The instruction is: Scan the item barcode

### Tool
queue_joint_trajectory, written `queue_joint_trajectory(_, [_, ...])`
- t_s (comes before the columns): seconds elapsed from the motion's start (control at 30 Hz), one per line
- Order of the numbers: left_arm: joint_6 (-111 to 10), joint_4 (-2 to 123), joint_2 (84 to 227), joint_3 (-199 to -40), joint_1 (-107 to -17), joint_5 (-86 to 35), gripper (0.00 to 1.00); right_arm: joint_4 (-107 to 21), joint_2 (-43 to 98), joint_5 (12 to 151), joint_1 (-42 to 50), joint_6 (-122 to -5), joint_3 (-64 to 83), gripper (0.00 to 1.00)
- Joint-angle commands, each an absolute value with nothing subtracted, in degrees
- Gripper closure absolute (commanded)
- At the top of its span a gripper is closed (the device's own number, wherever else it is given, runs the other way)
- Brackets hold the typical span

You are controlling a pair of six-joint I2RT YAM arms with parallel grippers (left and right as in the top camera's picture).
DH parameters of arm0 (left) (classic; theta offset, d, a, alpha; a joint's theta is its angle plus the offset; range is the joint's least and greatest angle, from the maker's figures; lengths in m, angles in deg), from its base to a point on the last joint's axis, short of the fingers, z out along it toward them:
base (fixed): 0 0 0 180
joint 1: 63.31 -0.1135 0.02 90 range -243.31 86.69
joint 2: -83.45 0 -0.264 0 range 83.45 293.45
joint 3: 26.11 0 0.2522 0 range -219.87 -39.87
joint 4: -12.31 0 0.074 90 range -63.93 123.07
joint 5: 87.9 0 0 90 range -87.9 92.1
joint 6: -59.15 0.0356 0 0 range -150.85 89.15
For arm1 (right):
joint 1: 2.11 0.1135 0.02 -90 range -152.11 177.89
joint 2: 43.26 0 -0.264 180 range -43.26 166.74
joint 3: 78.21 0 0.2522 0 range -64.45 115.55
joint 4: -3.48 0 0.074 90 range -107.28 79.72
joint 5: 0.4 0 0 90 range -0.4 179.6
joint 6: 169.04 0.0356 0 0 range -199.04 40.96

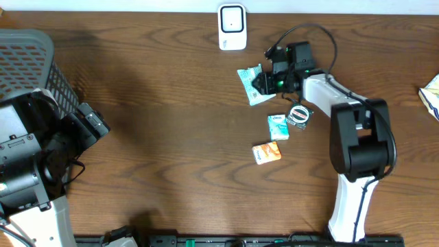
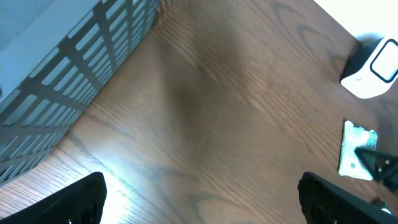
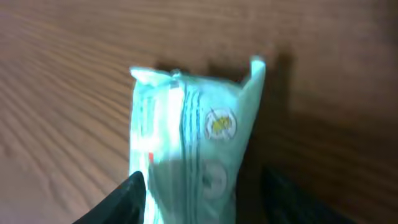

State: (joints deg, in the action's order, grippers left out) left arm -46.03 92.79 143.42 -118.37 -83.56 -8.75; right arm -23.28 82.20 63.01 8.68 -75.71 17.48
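The overhead view takes in both arms at once. The right gripper (image 1: 263,83) reaches across the wooden table (image 1: 171,137) to a pale green packet (image 1: 250,86), which lies flat just below the white barcode scanner (image 1: 232,27) standing at the far edge. The left gripper (image 1: 94,127) sits well apart on the other side, next to a grey basket (image 1: 27,62).

The right wrist view adds what the overhead hides. The right gripper (image 3: 202,190) stands partly spread astride the packet (image 3: 193,143): one dark finger is at the packet's edge, while the other is clear of it with a shadowed gap between. The left wrist view shows the left gripper (image 2: 202,186) spread wide with nothing in it, above bare wood. The basket (image 2: 68,74) is to one side, and the scanner (image 2: 372,62) and packet (image 2: 354,149) are far off at the frame's edge.

Open table runs broadly between the two arms. Near the right arm lie a teal packet (image 1: 277,127), an orange packet (image 1: 267,153) and a small round metallic item (image 1: 298,114). A pale printed bag (image 1: 431,96) lies at the right border.

The green packet is glossy film with crimped, pointed end seals and round printed emblems. The basket wall is a slatted plastic grid. The scanner is a rounded white block with a dark window.
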Motion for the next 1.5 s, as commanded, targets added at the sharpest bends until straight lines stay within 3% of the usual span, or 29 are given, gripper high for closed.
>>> queue_joint_trajectory(0.0, [-46.1, 92.9, 143.4, -119.3, -83.9, -9.3, 0.02, -23.1, 86.5, 59.4, 10.4, -72.0, 17.2, 0.70])
queue_joint_trajectory(0.03, [-46.1, 92.9, 143.4, -119.3, -83.9, -9.3, 0.02, -22.9, 87.3, 59.5, 10.8, -72.0, 17.2, 0.91])
queue_joint_trajectory(0.07, [-46.1, 92.9, 143.4, -119.3, -83.9, -9.3, 0.02, -22.9, 87.6, 60.0, 11.1, -72.0, 17.2, 0.99])
queue_joint_trajectory(0.23, [-46.1, 92.9, 143.4, -119.3, -83.9, -9.3, 0.02, -20.0, 85.6, 62.2, 11.7, -70.2, 17.3, 0.99])
queue_joint_trajectory(0.37, [-46.1, 92.9, 143.4, -119.3, -83.9, -9.3, 0.03, -21.0, 78.6, 74.8, 13.2, -73.4, 17.3, 0.99])
queue_joint_trajectory(0.5, [-46.1, 92.9, 143.4, -119.3, -83.9, -9.3, 0.02, -24.4, 72.5, 97.7, 18.0, -81.2, 17.3, 0.99])
queue_joint_trajectory(0.67, [-46.1, 92.9, 143.4, -119.3, -83.9, -9.3, 0.02, -23.3, 75.6, 139.3, 28.7, -95.7, 17.2, 0.99])
queue_joint_trajectory(0.9, [-46.1, 92.9, 143.4, -119.3, -83.9, -9.3, 0.02, -24.8, 83.5, 142.5, 33.8, -95.2, 17.2, 0.99])
queue_joint_trajectory(1.03, [-46.1, 92.9, 143.4, -119.3, -83.9, -9.3, 0.02, -26.7, 83.3, 133.5, 38.2, -88.8, 17.3, 0.99])
queue_joint_trajectory(1.1, [-46.1, 92.9, 143.4, -119.3, -83.9, -9.3, 0.02, -26.8, 83.2, 127.9, 40.7, -87.3, 17.3, 0.87])
queue_joint_trajectory(1.13, [-46.1, 92.9, 143.4, -119.3, -83.9, -9.3, 0.02, -26.8, 83.0, 127.5, 42.0, -85.6, 17.3, 0.68])
queue_joint_trajectory(1.2, [-46.1, 92.9, 143.4, -119.3, -83.9, -9.3, 0.02, -27.1, 82.6, 127.5, 42.9, -84.1, 17.5, 0.45])
queue_joint_trajectory(1.27, [-46.1, 92.9, 143.4, -119.3, -83.9, -9.3, 0.02, -28.1, 82.0, 127.3, 43.5, -82.0, 18.2, 0.37])
queue_joint_trajectory(1.47, [-46.1, 92.9, 143.4, -119.3, -83.9, -9.3, 0.02, -34.8, 76.7, 112.7, 39.2, -76.4, 24.0, 0.31])
